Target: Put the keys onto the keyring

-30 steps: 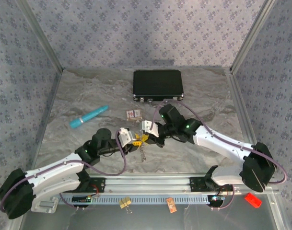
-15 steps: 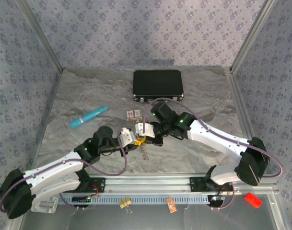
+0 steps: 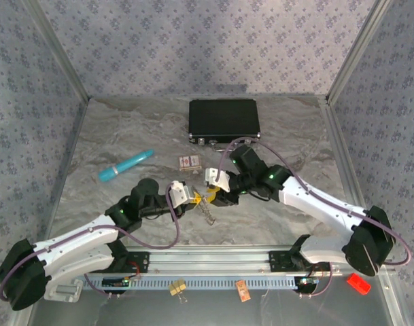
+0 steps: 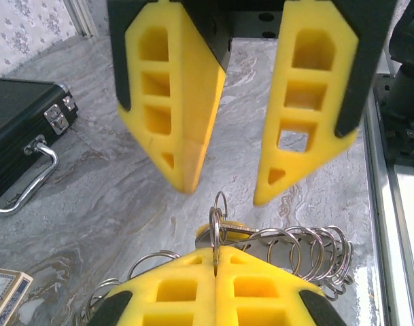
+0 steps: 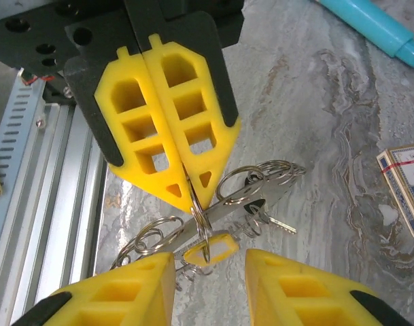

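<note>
My left gripper point(image 4: 217, 257) is shut, its yellow fingertips pinching a thin silvery keyring point(image 4: 219, 209) that stands on edge. A small yellow tag point(image 5: 208, 246) hangs on that keyring point(image 5: 204, 227), well above the table. Tip to tip with it, my right gripper point(image 5: 210, 275) is open, its fingers point(image 4: 183, 109) on either side of the tag and touching nothing. A flat metal bar point(image 5: 242, 197) and a chain of further rings point(image 4: 308, 250) trail from the bunch. One small key point(image 5: 277, 223) with a dark head lies among them. From above, both grippers point(image 3: 193, 199) point(image 3: 211, 195) meet mid-table.
A black case point(image 3: 223, 120) lies at the back. A red-and-white card box point(image 3: 189, 161) sits just behind the grippers and a teal pen point(image 3: 126, 165) to the left. The metal rail point(image 3: 213, 258) runs along the near edge, close under the key bunch.
My right gripper has opened and drawn back slightly to the right. My left gripper has closed fully on the keyring and stayed roughly in place.
</note>
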Tool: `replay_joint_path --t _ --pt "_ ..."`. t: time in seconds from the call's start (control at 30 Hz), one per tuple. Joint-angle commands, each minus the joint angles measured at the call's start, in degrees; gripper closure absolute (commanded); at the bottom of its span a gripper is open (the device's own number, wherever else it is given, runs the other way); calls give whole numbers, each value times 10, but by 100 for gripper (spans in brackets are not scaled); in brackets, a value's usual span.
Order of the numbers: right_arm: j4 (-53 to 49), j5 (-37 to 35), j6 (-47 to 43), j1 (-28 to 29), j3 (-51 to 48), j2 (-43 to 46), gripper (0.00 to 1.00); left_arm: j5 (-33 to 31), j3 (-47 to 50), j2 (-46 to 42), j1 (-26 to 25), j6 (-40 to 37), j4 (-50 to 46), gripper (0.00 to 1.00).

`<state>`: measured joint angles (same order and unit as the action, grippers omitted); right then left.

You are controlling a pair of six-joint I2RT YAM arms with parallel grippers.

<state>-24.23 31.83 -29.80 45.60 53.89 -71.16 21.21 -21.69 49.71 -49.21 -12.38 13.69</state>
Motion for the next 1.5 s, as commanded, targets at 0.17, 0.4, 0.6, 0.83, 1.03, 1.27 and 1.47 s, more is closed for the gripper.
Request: replay_joint_path --t 0.17,0.4,0.6,0.83,1.03,1.27,1.47 --pt "52 22 62 2 -23 2 74 3 13 -6 2 -1 46 100" --pt "38 21 56 1 -20 -7 82 3 15 -8 1 1 50 100" --pt "37 22 55 3 -15 -18 79 6 14 -9 1 1 50 100" --pt "28 21 57 -2 -15 -17 100 7 15 -11 2 -1 52 100" --pt "20 25 62 2 -11 -52 100 23 18 -9 -3 -9 85 100" --pt "51 9 54 4 -40 -8 79 15 24 -9 -4 -13 86 100" --pt "87 16 48 7 -63 25 73 17 29 -7 -4 -3 93 100"
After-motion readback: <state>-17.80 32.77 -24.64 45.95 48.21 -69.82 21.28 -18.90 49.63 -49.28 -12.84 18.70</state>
